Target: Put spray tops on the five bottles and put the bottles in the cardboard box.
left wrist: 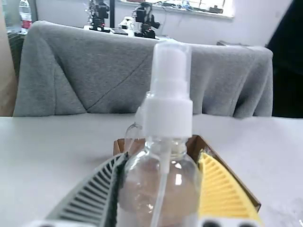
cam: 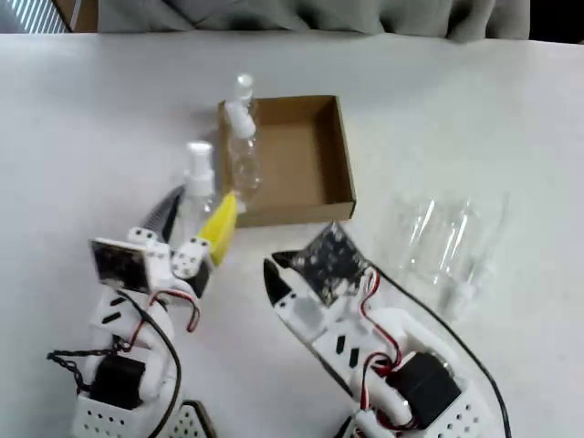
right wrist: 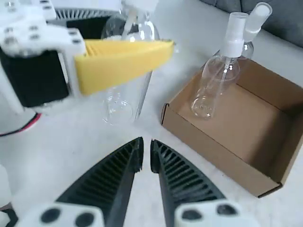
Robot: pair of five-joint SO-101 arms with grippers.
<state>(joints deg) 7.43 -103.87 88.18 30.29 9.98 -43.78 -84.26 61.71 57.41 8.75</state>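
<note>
Left hand (cam: 203,203) is clamped on an upright bottle (left wrist: 158,189): grey finger on one side, yellow finger on the other, both pressed to the clear body. A white spray top (left wrist: 168,109) is already on it and sticks up above the fingers. The bottle base looks to be down on the worktop (cam: 109,109), but I can't tell for sure. Cardboard box (cam: 345,151) sits just beyond this hand, a bit toward the right-arm side. Its near corner is close to the yellow finger, not touching.

Right hand (right wrist: 147,144) is low over the worktop. Its black fingers are drawn together with only a slit at the tips and nothing between them. The held bottle is just ahead of it toward the left arm. The box is ahead on the other side, apart.

Boxed bottle (right wrist: 210,80), with a white top, lies tilted in the box. Its base is on the box floor and its neck is up at the wall far from the right hand. Second topped bottle (right wrist: 247,45) is right behind it at the same wall; can't tell if it is inside or outside.

Loose bottles (cam: 447,237), clear, lie bunched on the worktop beyond the right hand on its outer side, well apart from the box. Count unclear.

Grey cloth (left wrist: 71,71) is draped behind the worktop, beyond the left hand.
</note>
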